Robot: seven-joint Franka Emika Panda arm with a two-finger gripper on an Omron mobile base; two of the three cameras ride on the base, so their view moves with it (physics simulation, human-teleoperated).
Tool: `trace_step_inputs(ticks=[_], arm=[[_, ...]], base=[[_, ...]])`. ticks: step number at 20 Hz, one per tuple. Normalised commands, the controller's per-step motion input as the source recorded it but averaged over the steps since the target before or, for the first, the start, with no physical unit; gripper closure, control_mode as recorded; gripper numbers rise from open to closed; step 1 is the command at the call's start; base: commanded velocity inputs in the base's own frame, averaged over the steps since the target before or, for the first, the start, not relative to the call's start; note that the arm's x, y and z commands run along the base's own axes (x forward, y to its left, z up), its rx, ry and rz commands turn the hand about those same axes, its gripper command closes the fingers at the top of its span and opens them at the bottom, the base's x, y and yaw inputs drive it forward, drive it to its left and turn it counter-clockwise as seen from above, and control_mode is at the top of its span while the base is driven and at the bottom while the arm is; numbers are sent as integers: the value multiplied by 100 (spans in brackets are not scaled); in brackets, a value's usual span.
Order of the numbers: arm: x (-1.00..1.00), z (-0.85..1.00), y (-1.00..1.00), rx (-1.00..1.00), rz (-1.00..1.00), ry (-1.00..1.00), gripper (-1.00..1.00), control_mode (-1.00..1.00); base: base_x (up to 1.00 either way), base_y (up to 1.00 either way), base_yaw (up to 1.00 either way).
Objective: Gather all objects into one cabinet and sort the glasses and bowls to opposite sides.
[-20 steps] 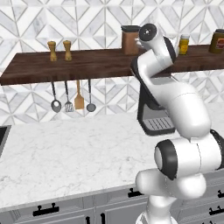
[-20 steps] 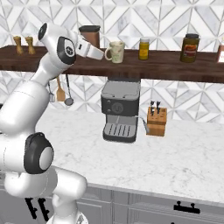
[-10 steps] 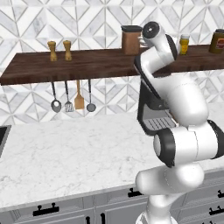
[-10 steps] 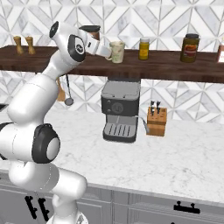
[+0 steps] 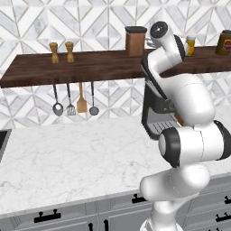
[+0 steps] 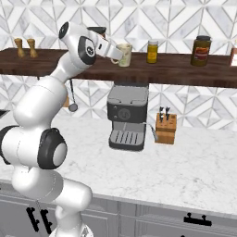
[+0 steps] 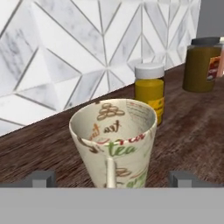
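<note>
My claw (image 7: 112,177) is spread as wide as it goes, with one dark fingertip (image 7: 41,178) at the lower left of the hand view and the other at the lower right. Between them stands the cream cup (image 7: 114,138) with its printed lettering, upright on the dark wooden shelf (image 7: 52,144), its handle turned toward me. My fingers flank the cup without touching it, so I have hold of nothing.

In the right base view the cup (image 6: 123,54) sits at the upper middle of the frame, on the shelf (image 6: 185,74), with my claw (image 6: 112,51) right against its left side. To its right on the same shelf are a yellow jar (image 6: 152,51) and, further right, a dark jar (image 6: 201,50). Below the shelf a grey coffee machine (image 6: 127,116) and a wooden knife block (image 6: 165,128) stand on the marble tabletop (image 6: 194,162).

In the left base view a brown canister (image 5: 135,41) stands at the upper middle of the frame, two small shakers (image 5: 61,52) stand at the upper left, and utensils (image 5: 74,100) hang beneath the shelf.
</note>
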Motion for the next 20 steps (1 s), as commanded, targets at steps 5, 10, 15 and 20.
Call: trace_step_inputs(ticks=[5,10,15,20], arm=[[0,-9,0,0,0,0,-100,-100],[2,-8,0,0,0,0,-100,-100],[6,0,0,0,0,0,100,-100],[2,0,0,0,0,0,100,-100]], base=[[0,0,0],[0,0,0],[0,0,0],[0,0,0]])
